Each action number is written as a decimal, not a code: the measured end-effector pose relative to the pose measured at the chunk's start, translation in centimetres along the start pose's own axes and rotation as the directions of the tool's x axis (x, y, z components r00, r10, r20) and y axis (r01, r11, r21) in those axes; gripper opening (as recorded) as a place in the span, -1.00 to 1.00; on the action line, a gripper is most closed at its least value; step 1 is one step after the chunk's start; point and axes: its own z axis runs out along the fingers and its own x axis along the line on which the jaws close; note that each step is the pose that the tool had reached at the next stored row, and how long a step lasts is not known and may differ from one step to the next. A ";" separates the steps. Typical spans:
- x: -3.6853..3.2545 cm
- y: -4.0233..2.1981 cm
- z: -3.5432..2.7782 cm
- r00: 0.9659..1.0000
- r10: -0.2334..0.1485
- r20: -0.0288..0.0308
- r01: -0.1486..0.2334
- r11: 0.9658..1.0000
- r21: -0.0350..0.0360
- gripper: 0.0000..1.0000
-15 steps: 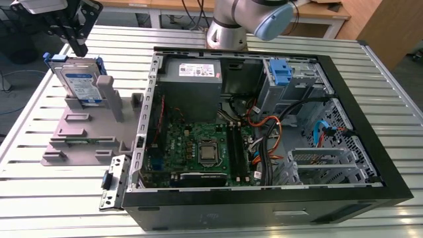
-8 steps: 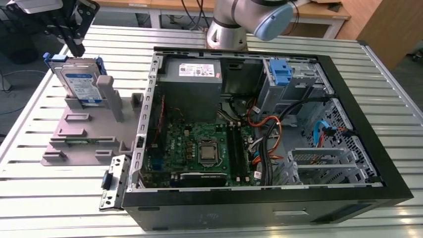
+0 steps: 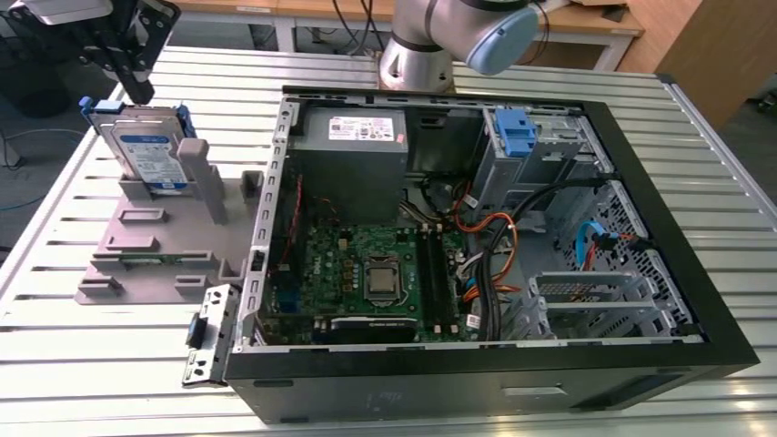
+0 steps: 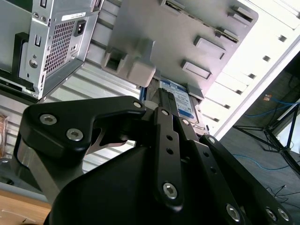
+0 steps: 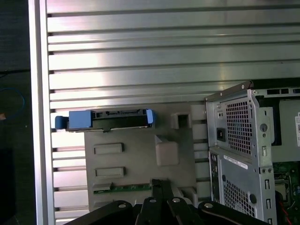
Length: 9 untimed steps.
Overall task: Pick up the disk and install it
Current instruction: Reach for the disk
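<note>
Black gripper [image 3: 140, 89] above the racked disk [image 3: 146, 150].
The silver drive in its blue carrier stands upright in a grey plastic rack [image 3: 146, 246], likely so its top edge is easy to reach; the claw's fingers sit together, empty.

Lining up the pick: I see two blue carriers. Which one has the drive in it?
The disk in its carrier stands on the grey fixture outside the case, by the tool; the bay's blue bracket is bare.

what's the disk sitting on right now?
The disk stands on edge on the grey fixture, which lies on the slatted table. A grey post covers part of it; how its bottom edge is seated cannot be seen.
</note>
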 end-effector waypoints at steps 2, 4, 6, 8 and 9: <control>0.04 0.00 0.00 1.000 0.000 0.000 0.000 1.000 0.000 -0.79; 0.07 -0.01 0.00 1.000 0.000 0.000 0.000 1.000 0.000 -0.79; 0.08 -0.01 0.00 1.000 0.000 0.000 0.000 1.000 0.000 -0.79; 0.09 -0.01 0.00 1.000 0.000 0.000 0.000 1.000 0.000 -0.79; 0.09 -0.01 0.00 1.000 0.000 0.000 0.000 1.000 0.000 -0.79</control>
